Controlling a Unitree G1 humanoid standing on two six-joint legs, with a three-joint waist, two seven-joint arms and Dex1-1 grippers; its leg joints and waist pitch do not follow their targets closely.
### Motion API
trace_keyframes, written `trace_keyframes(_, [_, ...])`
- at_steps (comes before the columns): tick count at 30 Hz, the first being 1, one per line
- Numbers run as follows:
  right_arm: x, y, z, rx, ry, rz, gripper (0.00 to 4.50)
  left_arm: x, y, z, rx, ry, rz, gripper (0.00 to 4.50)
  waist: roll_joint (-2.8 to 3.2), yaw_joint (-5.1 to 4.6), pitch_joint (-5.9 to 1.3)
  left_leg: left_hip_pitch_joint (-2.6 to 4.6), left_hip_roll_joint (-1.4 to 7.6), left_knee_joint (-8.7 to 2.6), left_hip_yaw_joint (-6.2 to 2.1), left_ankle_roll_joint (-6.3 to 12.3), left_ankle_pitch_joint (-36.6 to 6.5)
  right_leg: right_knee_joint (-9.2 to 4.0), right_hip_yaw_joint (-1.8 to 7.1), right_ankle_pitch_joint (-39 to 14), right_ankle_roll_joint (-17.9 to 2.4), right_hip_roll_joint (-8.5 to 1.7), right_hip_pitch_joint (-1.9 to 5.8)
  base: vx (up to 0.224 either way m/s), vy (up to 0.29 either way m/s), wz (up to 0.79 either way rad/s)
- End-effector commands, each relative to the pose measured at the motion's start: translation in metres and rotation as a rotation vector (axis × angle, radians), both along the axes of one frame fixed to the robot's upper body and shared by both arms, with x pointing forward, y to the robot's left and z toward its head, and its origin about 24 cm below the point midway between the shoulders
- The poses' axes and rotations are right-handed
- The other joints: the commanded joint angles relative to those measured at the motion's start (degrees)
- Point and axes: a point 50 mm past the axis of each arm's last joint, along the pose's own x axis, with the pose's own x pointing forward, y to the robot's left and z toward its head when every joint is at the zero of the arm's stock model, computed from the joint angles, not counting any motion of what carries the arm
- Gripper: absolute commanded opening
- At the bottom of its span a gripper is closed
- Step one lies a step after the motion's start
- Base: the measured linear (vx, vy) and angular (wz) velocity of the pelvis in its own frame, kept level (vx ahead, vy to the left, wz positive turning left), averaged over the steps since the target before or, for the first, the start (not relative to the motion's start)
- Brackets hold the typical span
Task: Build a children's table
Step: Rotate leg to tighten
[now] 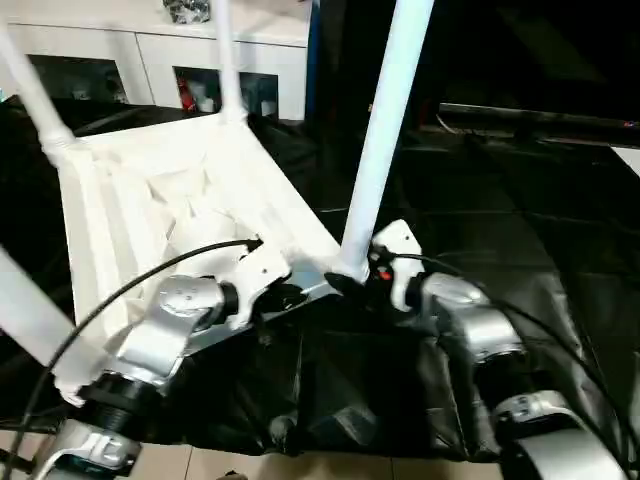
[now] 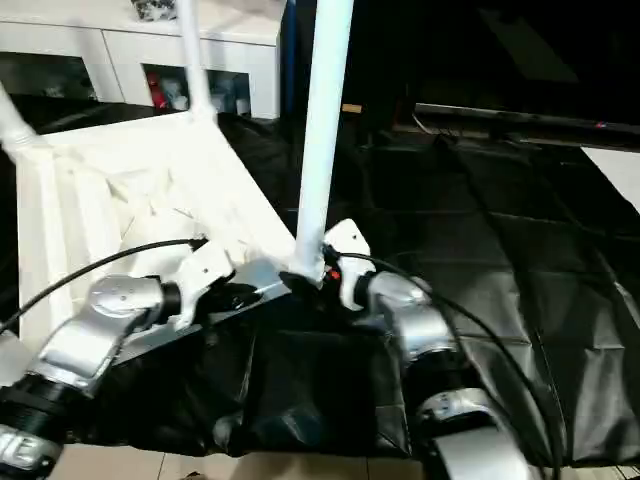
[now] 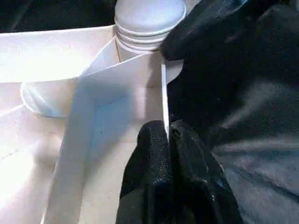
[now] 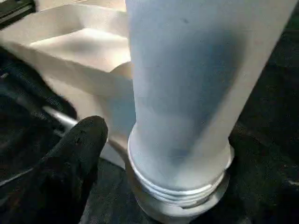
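Left claw (image 3: 169,140) pinching thin tabletop rim (image 3: 164,100), leg end (image 3: 148,21) beyond.

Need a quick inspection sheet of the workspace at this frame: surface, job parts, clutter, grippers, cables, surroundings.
Surface: big table under a black cover, creased.
Job's things: white tabletop lies underside up, ribs showing. Legs stand in the far corners and the near right corner; another leg shows at near left.
Clutter: nothing seen.
Grippers: left gripper shut on the tabletop's thin edge wall; right gripper at the base of the near right leg, its jaws apart around it in the right wrist view.
Cables: black cable arcs over the left forearm; others run along the right forearm.
Surroundings: white glass-door cabinet behind; tiled floor below.
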Motion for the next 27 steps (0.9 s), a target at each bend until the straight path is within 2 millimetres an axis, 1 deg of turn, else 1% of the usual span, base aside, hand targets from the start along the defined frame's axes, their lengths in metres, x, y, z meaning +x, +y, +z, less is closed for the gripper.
trace_keyframes(1, [-0.011,0.020,0.003,0.033,0.016,0.187,4.12,-0.008,-0.019,0.007,-0.059,-0.010,-0.139,0.00,0.66,0.07,-3.43,0.90,3.48,-4.06,-1.09,1.96,-10.4,-3.95,2.84,-3.6,-14.5,-5.20,2.35,0.000,0.000,0.00])
trace_keyframes(2, [-0.011,0.018,0.003,0.031,0.017,0.201,4.12,-0.010,-0.018,0.008,-0.065,-0.003,-0.150,0.00,0.62,0.10,-3.36,0.85,3.54,-4.09,-1.05,2.06,-10.3,-3.91,2.81,-3.7,-14.5,-5.13,2.25,0.000,0.000,0.00])
trace_keyframes(4, [-0.013,0.014,0.003,0.018,0.024,0.240,4.12,-0.015,-0.016,0.009,-0.075,0.015,-0.189,0.00,0.80,0.36,-3.39,1.18,3.65,-4.02,-0.96,2.07,-10.3,-3.93,2.80,-3.7,-14.8,-5.12,1.97,0.000,0.000,0.00])
trace_keyframes(5, [-0.014,0.012,0.003,0.009,0.026,0.255,4.12,-0.017,-0.014,0.009,-0.075,0.026,-0.206,0.00,0.70,0.44,-3.33,0.95,3.65,-4.12,-1.02,1.94,-10.3,-3.82,2.74,-3.9,-14.8,-5.08,2.14,0.000,0.000,0.00])
trace_keyframes(6, [-0.014,0.011,0.003,0.004,0.028,0.264,4.12,-0.018,-0.013,0.009,-0.075,0.033,-0.216,0.00,0.71,0.46,-3.30,0.96,3.63,-4.19,-1.01,1.91,-10.5,-3.90,2.73,-4.3,-14.7,-5.05,2.13,0.000,0.000,0.00])
trace_keyframes(7, [-0.015,0.010,0.003,-0.005,0.031,0.278,3.88,-0.020,-0.012,0.008,-0.071,0.040,-0.223,0.00,0.71,0.44,-3.30,0.95,3.64,-4.17,-0.99,1.74,-10.8,-3.89,2.75,-4.8,-14.6,-5.10,2.11,0.000,0.000,0.00])
trace_keyframes(9, [-0.016,0.010,0.002,-0.012,0.036,0.293,3.77,-0.020,-0.010,0.008,-0.067,0.046,-0.225,0.00,0.69,0.40,-3.29,1.05,3.62,-4.19,-1.01,1.40,-11.2,-3.98,2.77,-5.6,-14.5,-5.13,2.03,0.000,0.000,0.00])
trace_keyframes(11, [-0.018,0.008,0.001,-0.028,0.039,0.321,3.56,-0.021,-0.008,0.007,-0.063,0.053,-0.230,0.00,0.67,0.44,-3.31,1.01,3.62,-4.21,-1.04,1.26,-11.0,-3.98,2.78,-5.7,-14.4,-5.17,2.13,0.000,0.000,0.00])
trace_keyframes(13, [-0.020,0.006,0.000,-0.053,0.042,0.354,3.37,-0.022,-0.005,0.007,-0.059,0.063,-0.235,0.00,0.62,0.44,-3.30,0.98,3.55,-4.17,-1.01,1.28,-10.8,-4.01,2.78,-5.7,-14.2,-5.11,2.15,0.000,0.000,0.00])
trace_keyframes(14, [-0.020,0.005,0.000,-0.059,0.041,0.359,3.25,-0.021,-0.004,0.008,-0.058,0.066,-0.236,0.00,0.69,0.49,-3.34,0.99,3.54,-4.09,-0.97,1.41,-10.4,-3.97,2.81,-5.3,-14.3,-5.12,2.11,0.000,0.000,0.00])
trace_keyframes(15, [-0.020,0.005,0.000,-0.059,0.041,0.359,3.25,-0.021,-0.004,0.008,-0.058,0.066,-0.236,0.00,0.69,0.49,-3.34,0.99,3.54,-4.09,-0.97,1.41,-10.4,-3.97,2.81,-5.3,-14.3,-5.12,2.11,0.000,0.000,0.00])
trace_keyframes(17, [-0.020,0.004,0.001,-0.061,0.042,0.365,3.01,-0.022,-0.002,0.008,-0.058,0.071,-0.240,0.00,0.73,0.60,-3.35,1.01,3.55,-4.07,-0.96,1.50,-10.3,-3.93,2.78,-5.0,-14.4,-5.08,2.07,0.000,0.000,0.00])
trace_keyframes(18, [-0.020,0.003,0.001,-0.068,0.043,0.375,2.94,-0.022,-0.001,0.009,-0.057,0.073,-0.242,0.00,0.64,0.67,-3.36,1.01,3.52,-4.06,-0.96,1.51,-10.3,-3.90,2.77,-5.1,-14.4,-5.04,2.09,0.000,0.000,0.00])
trace_keyframes(22, [-0.021,0.002,0.001,-0.071,0.044,0.383,2.73,-0.021,0.000,0.009,-0.055,0.075,-0.241,0.00,0.59,0.70,-3.43,1.00,3.52,-4.02,-0.97,1.60,-9.8,-3.79,2.74,-4.5,-14.5,-5.03,2.15,0.000,0.000,0.00])
trace_keyframes(26, [-0.022,0.004,-0.001,-0.062,0.049,0.379,2.70,-0.019,0.000,0.009,-0.050,0.068,-0.229,0.00,0.50,0.75,-3.40,0.96,3.54,-3.98,-0.94,1.87,-9.6,-3.82,2.75,-4.8,-14.6,-5.13,2.15,0.000,0.000,0.00])
trace_keyframes(27, [-0.022,0.006,-0.003,-0.042,0.053,0.350,2.70,-0.017,-0.002,0.008,-0.045,0.054,-0.200,0.00,0.45,0.77,-3.42,1.00,3.55,-3.97,-0.93,1.89,-9.7,-3.84,2.75,-4.9,-14.5,-5.13,2.12,0.000,0.000,0.00])
